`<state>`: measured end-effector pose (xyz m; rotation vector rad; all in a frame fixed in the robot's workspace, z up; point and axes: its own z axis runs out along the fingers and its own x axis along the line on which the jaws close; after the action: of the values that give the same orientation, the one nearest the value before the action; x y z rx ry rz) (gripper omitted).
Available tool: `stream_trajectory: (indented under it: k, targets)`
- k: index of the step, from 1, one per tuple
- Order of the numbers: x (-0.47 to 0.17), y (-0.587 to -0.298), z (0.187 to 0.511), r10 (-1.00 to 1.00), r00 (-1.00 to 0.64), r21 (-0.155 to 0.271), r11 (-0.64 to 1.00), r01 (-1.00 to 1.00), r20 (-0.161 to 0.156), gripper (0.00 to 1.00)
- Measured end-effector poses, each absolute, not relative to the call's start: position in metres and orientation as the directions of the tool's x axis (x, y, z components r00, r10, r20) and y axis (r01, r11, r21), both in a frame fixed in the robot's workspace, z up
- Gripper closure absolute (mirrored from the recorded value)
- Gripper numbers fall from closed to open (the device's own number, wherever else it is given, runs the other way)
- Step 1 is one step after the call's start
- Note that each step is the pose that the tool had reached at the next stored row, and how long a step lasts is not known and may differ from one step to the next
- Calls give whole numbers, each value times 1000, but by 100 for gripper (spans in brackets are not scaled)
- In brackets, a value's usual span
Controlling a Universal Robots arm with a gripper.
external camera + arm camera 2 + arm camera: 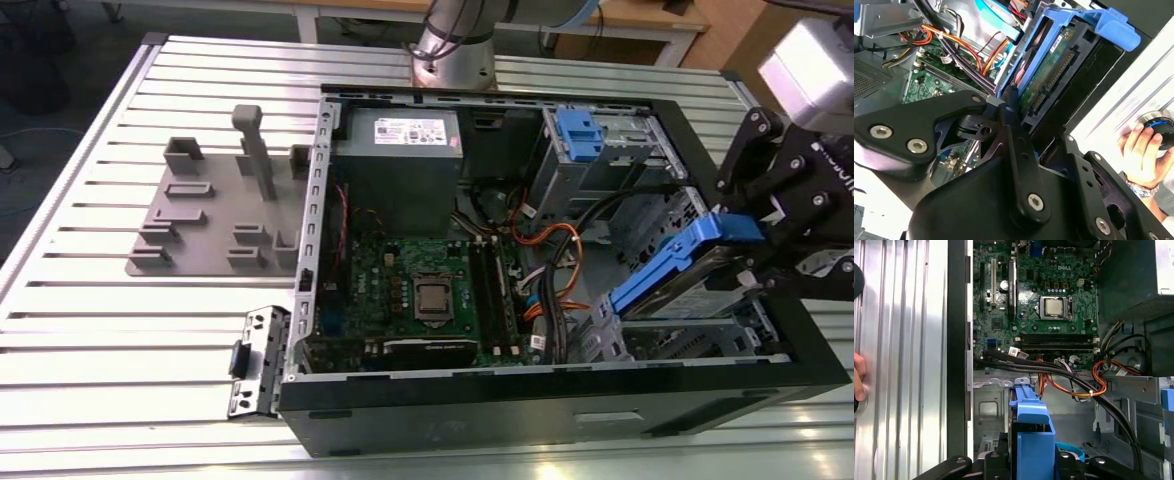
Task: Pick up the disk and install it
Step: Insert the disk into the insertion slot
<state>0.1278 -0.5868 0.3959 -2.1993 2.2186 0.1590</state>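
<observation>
- Starting at the exterior view's left: a grey printed fixture (220, 215) is sitting on the slatted aluminium table (80, 330), near the table's left edge, with nothing in it as far as can be told.
- Moving right, the open computer case (534, 400) is taking up the middle of the table, and the green motherboard (414, 290) is lying on its floor with the grey power supply (398, 145) at the case's far edge.
- Further right, a grey drive cage with a blue tab (587, 150) is sitting at the case's far right corner, and orange and black cables (554, 260) are running between it and the board.
- At the case's right edge, the disk (687, 275) is already off the table and tilted, its lower end dipping into the case's near right corner, so the pick-up part looks done.
- The gripper (747, 250) is pinching the disk by its blue rails; in the second wrist view the black fingers (1014, 135) are pressing on the carrier and the disk's (1054, 70) connector side is facing the camera.
- The disk isn't seated yet, judging by how it's leaning, so the install half is still open.
- A person's hand (1144, 155) is resting on a round device on the table outside the case.
</observation>
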Motion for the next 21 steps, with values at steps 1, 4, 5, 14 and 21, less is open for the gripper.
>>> stream_trajectory:
  k: [1, 4, 5, 14, 21]
  targets:
    - [128, -587, 394, -997, -11, 63, 6, -998, -81, 64]
    - [128, -587, 389, -997, -11, 63, 6, -998, -81, 64]
    - [128, -587, 387, -997, -11, 63, 6, -998, -81, 64]
    - [128, -587, 376, -997, -11, 62, 6, -998, -81, 64]
    - [128, -587, 376, -997, -11, 63, 6, -998, -81, 62]
